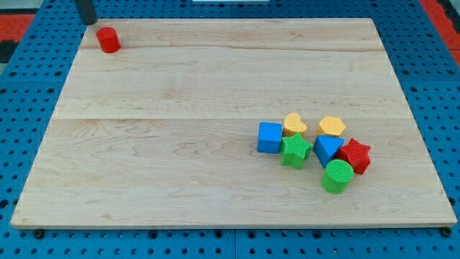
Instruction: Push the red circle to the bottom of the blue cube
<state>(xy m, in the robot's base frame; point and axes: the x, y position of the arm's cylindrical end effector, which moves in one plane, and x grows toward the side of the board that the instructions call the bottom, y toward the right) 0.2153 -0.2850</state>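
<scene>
Pale wooden board [215,86] on blue pegboard. My tip [88,21] at top-left corner; small red plastic circle [108,40] just below-right, gap unclear. Blue plastic cube [269,137] far lower-right of tip, in cluster. No gripper, bare rod.

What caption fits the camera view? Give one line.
My tip sits just above-left of the red circle, far from the blue cube.

Visible part: only the lower stretch of the rod, cut off by the far edge of the frame at the far left.
Colour: dark grey to near black, plain and even.
Shape: straight, round-sided cylinder, same width all the way down.
Surface: smooth and matt, with a faint lighter sheen down one side.
End: my tip [88,22], blunt and flat.
Markings, cables, screws: too small to tell.
</scene>
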